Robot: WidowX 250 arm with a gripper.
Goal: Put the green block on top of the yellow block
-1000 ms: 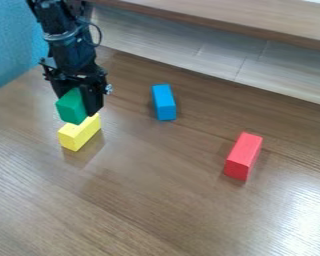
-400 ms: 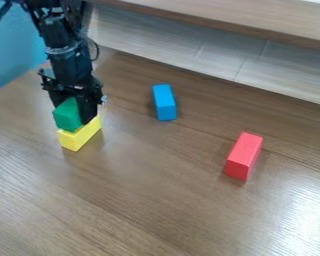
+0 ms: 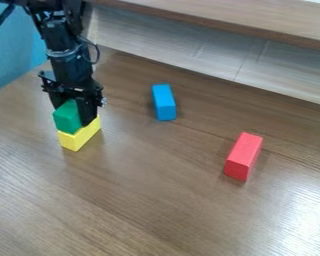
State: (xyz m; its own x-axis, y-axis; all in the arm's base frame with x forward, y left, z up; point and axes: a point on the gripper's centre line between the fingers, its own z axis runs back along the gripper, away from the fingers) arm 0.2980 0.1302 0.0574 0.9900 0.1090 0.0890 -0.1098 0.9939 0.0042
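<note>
The gripper point(image 3: 78, 116), clamped on the green block point(image 3: 67, 118), has lowered it (apparently onto the yellow block point(image 3: 76, 141)).

A lab-like set-up, by the black robot arm point(image 3: 66, 52) over a wood-grain counter point(image 3: 156, 200), with a wooden ledge point(image 3: 243, 24) beyond its far edge; the kind of room cannot be told.

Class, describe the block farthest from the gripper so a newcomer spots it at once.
On the brown wooden table, look toward the right of the view. There a long block lies on its own, the only red one.
</note>
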